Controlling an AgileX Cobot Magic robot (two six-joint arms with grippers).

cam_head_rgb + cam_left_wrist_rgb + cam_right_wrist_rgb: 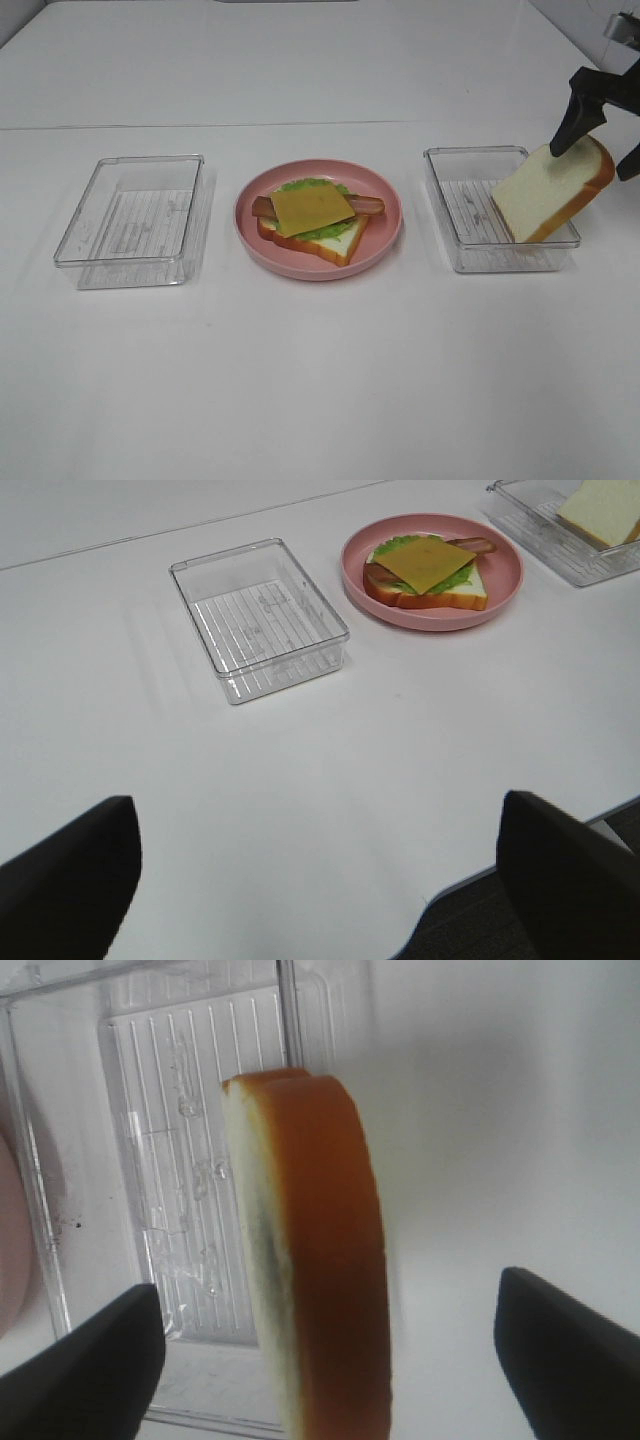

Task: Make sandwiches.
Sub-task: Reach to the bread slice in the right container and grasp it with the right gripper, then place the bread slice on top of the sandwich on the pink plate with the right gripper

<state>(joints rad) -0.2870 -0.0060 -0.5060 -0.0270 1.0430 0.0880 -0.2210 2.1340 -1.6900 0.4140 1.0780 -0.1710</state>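
Note:
An open-faced sandwich (312, 215) lies on the pink plate (385, 240): a bread slice, green lettuce, a brown strip and yellow cheese on top. The left wrist view shows the same sandwich (425, 570) on its plate (500, 590). A second bread slice (550, 195) stands tilted on edge, leaning on the right clear tray (470, 215). My right gripper (594, 160) is open, straddling that slice's top; in the right wrist view the slice (320, 1260) sits between the gripper's (330, 1350) wide-apart fingers without touching them. My left gripper (320, 880) is open over bare table, holding nothing.
A clear plastic tray (130, 210) with nothing in it sits left of the plate, also in the left wrist view (258, 615). The right tray (180, 1160) has a ribbed floor. The white table's near edge (430, 905) runs just ahead of the left gripper.

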